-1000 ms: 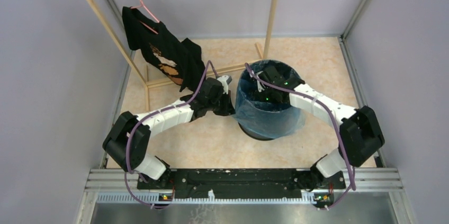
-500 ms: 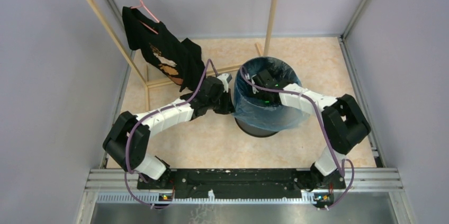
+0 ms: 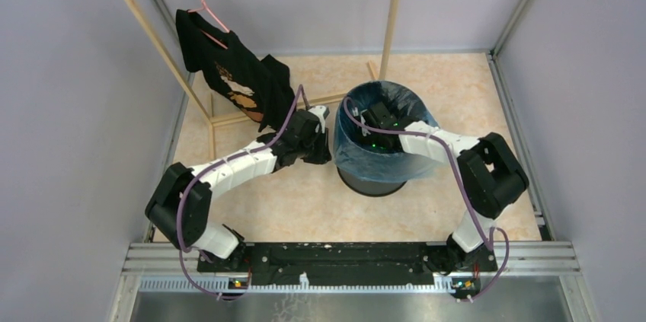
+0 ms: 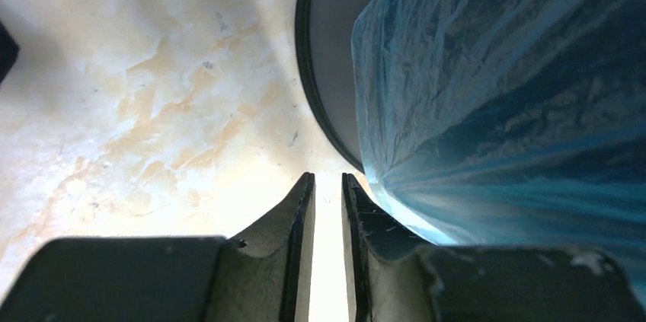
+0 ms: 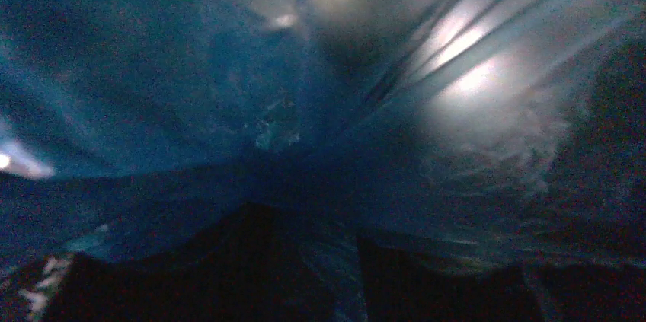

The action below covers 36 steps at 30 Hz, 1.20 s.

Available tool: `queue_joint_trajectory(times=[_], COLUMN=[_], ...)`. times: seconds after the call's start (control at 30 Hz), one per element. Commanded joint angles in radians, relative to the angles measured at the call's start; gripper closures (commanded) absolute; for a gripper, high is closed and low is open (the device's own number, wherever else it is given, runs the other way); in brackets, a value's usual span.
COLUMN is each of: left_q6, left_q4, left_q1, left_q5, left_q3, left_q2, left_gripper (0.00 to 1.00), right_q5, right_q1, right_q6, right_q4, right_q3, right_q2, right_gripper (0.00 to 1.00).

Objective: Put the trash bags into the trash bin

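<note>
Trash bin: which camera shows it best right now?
Top external: the whole trash bin shows, lined with the blue trash bag. Left wrist catches only a strip of its wall; right wrist sees just blue plastic.

right gripper (image 5: 335, 261): dim, blurred; trash bin (image 4: 331, 71): cut off by edge

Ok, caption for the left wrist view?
Left fingers, slightly parted, empty, beside the blue bag draped over the black bin.

Robotics lab test booth: blank lilac wall panels (image 3: 68, 147), aluminium corner posts (image 3: 522, 6), metal mounting rail (image 3: 148, 257) up front.
</note>
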Motion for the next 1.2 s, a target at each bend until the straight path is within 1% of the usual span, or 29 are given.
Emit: queue_joint_trajectory(times=[0.0,0.1,0.2,0.4,0.57,0.77,0.83,0.9,0.97,1.03,1.1,1.17], left_q6=[0.015,0.015,0.015,0.010,0.000,0.013,0.014,0.011,0.003,-0.001,-0.002,-0.016], left_q4=[-0.039,-0.055,-0.068,-0.078,-0.085,-0.097,-0.097,-0.095,-0.089,-0.079,-0.073,-0.069], left_q1=[-0.004,-0.003,-0.004,-0.004,-0.004,-0.004,-0.005,-0.004,-0.004,-0.003,-0.005,-0.003], left_q5=[-0.043,-0.048,-0.048,-0.044,-0.034,-0.051,-0.055,-0.048,-0.039,-0.028,-0.029,-0.063], left_q3=[0.032,0.026,0.026,0.020,0.007,0.019,0.023,0.026,0.028,0.030,0.038,0.051], left_q2=[-0.092,-0.145,-0.188,-0.240,-0.260,-0.289,-0.290,-0.286,-0.279,-0.270,-0.261,-0.253], left_gripper=[0.72,0.66,0.65,0.65,0.65,0.63,0.62,0.61,0.60,0.58,0.57,0.56], right_q5=[0.003,-0.006,0.016,0.050,0.044,0.062,0.039,0.021,0.016,0.014,0.055,0.204], right_q1=[0.008,0.008,0.007,0.008,0.009,0.008,0.008,0.008,0.008,0.008,0.008,0.008], right_q6=[0.019,0.036,0.052,0.061,0.058,0.069,0.064,0.058,0.056,0.057,0.073,0.106], right_q4=[0.007,-0.033,-0.097,-0.218,-0.239,-0.257,-0.267,-0.281,-0.277,-0.269,-0.285,-0.298], right_q3=[0.008,0.035,0.086,0.192,0.226,0.298,0.337,0.375,0.391,0.387,0.394,0.387], right_q2=[0.010,-0.086,-0.164,-0.234,-0.251,-0.302,-0.328,-0.347,-0.373,-0.400,-0.439,-0.506], right_gripper=[0.53,0.45,0.39,0.34,0.30,0.30,0.29,0.27,0.21,0.18,0.19,0.20])
